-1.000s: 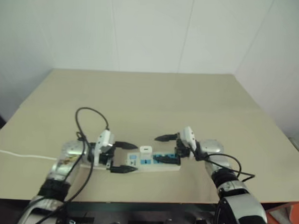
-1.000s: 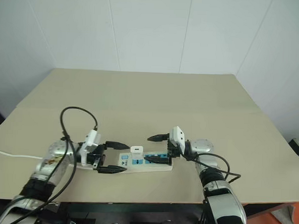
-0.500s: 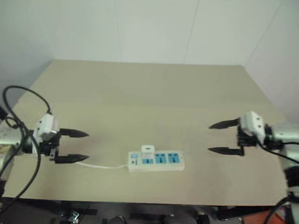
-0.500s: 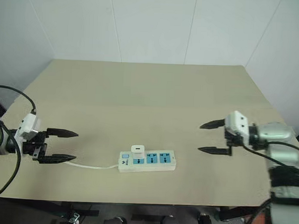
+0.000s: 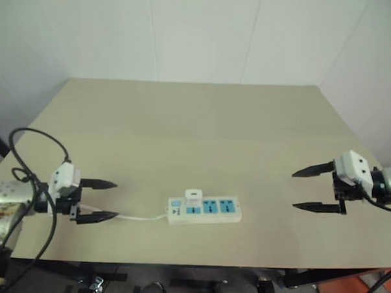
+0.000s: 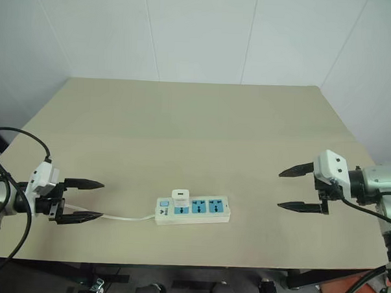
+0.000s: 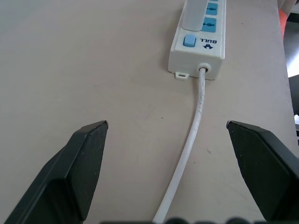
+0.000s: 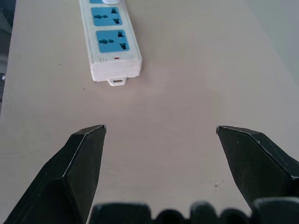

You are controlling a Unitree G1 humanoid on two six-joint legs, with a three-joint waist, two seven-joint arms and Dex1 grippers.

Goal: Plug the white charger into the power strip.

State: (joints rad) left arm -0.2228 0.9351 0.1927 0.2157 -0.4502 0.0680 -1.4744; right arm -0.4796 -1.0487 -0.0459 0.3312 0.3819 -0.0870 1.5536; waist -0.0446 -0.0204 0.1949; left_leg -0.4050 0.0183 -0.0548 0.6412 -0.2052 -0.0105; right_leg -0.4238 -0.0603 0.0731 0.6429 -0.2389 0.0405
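Observation:
The power strip (image 5: pixel 204 209) lies near the table's front edge, its blue sockets facing up. The white charger (image 5: pixel 193 197) stands upright on the socket nearest the cord end, and nothing touches it. My left gripper (image 5: pixel 115 199) hovers well to the left of the strip, open and empty, pointing at it. In the left wrist view the cord (image 7: pixel 194 135) runs between its fingers (image 7: pixel 88 154) towards the strip (image 7: pixel 198 37). Far to the right, my right gripper (image 5: pixel 294 189) is open and empty too, facing the strip's other end (image 8: pixel 110 42).
The tan table (image 5: pixel 196 120) is bare behind the strip. A white wall rises behind it. A black cable (image 5: pixel 33 139) loops above my left arm. The table's front edge runs just below the strip.
Both grippers have pulled away from the strip, the left to the left and the right to the right and up. The charger stays standing on the strip.

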